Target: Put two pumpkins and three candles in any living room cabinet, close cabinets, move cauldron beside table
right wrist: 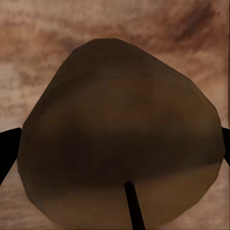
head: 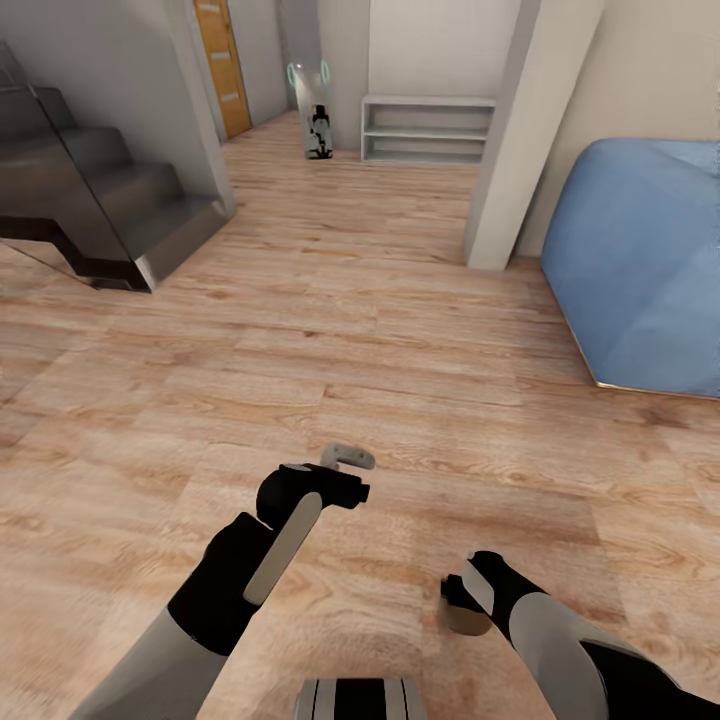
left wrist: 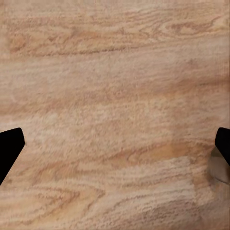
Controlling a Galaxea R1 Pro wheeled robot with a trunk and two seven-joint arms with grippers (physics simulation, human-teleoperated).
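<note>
My right gripper [head: 462, 602] hangs low over the wooden floor [head: 350, 330] at the lower right of the head view, shut on a small pale brownish candle [head: 467, 617]. Up close in the right wrist view, the candle [right wrist: 120, 139] bulges between the two dark fingertips [right wrist: 7, 148], with its thin dark wick showing. My left gripper [head: 350, 475] is held out over the floor a little left of centre. It is open, its fingertips [left wrist: 9, 148] far apart with only floorboards [left wrist: 115, 96] between them. No pumpkins, cabinet or cauldron are in view.
A grey staircase [head: 100, 200] rises at the left. A white pillar [head: 520, 130] and a large blue cushion-like seat [head: 640, 270] stand at the right. Far ahead are a low white shelf [head: 428, 128], a white upright device [head: 316, 115] and an orange door [head: 222, 60].
</note>
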